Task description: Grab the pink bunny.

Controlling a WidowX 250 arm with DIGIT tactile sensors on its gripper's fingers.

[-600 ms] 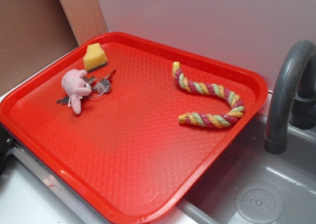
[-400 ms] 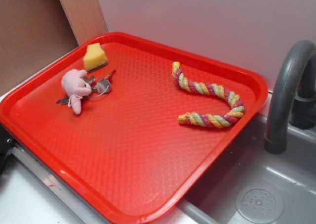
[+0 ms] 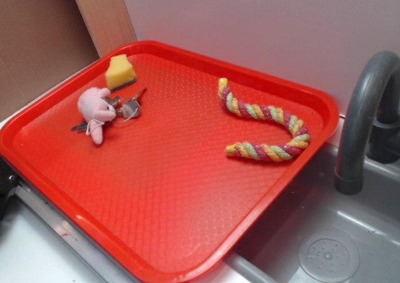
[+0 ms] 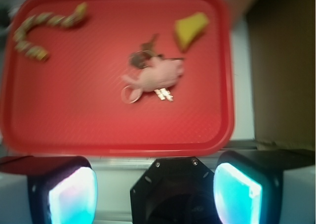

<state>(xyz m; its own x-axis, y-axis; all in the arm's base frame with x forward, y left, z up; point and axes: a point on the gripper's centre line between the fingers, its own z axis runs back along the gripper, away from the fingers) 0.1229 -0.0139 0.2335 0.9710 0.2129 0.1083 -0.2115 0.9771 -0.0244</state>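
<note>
The pink bunny [image 3: 95, 107] lies on the left part of the red tray [image 3: 187, 189], resting against a bunch of keys [image 3: 128, 107]. In the wrist view the pink bunny [image 4: 159, 73] sits mid-tray, on top of the keys [image 4: 143, 56], well ahead of my gripper [image 4: 155, 194]. The gripper is open, its two glowing pads [image 4: 74, 197] wide apart with nothing between them. It hangs over the metal counter, off the tray's near rim. The gripper itself does not show in the exterior view.
A yellow sponge wedge [image 3: 120, 71] stands at the tray's back left. A pink-yellow-green twisted rope [image 3: 265, 130] curves on the right side. A grey faucet [image 3: 362, 120] and sink [image 3: 328, 255] lie to the right. Brown cardboard [image 4: 284, 61] flanks the tray.
</note>
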